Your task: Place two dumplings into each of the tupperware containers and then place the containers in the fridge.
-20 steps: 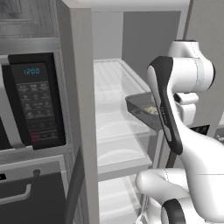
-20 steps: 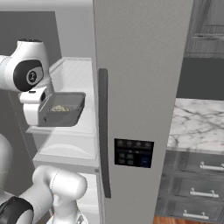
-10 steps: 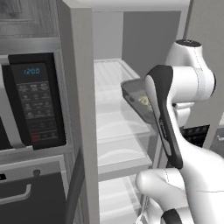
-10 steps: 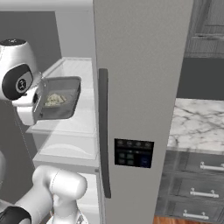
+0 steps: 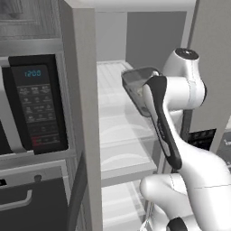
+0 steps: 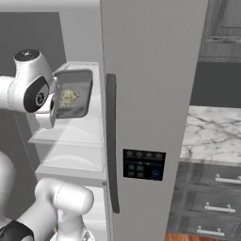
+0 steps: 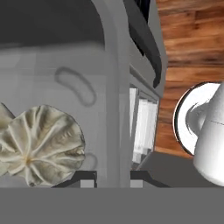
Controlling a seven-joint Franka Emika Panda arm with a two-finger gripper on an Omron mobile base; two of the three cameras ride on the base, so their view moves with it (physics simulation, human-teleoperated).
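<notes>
Gripper [image 7: 113, 177] closed on the rim of a tupperware container [image 6: 74, 94], fingertips [image 7: 87, 178] pinching the wall at the near edge as seen in the hand view. Container held in the air inside the open fridge [image 5: 118, 135], above the upper white shelf [image 5: 121, 126] and not touching it. Tray markedly tilted: in the right base view its open face turned toward the camera, steeply tipped rather than level. Dumplings [image 6: 68, 98] resting inside against the floor of the tray; one dumpling [image 7: 41, 148] large at the left of the hand view, just beside the gripped wall. Long axis of the tray running away from the fingers into the fridge cavity, so that the bulk of the load hangs beyond the grip point. Shelf directly beneath and ahead of the tray. Judged: placing step under way, second part of the task; next move requires levelling the tray before lowering onto the shelf, otherwise risk of the dumplings sliding out. Microwave [image 5: 34, 108] to the left, well apart from the work
</notes>
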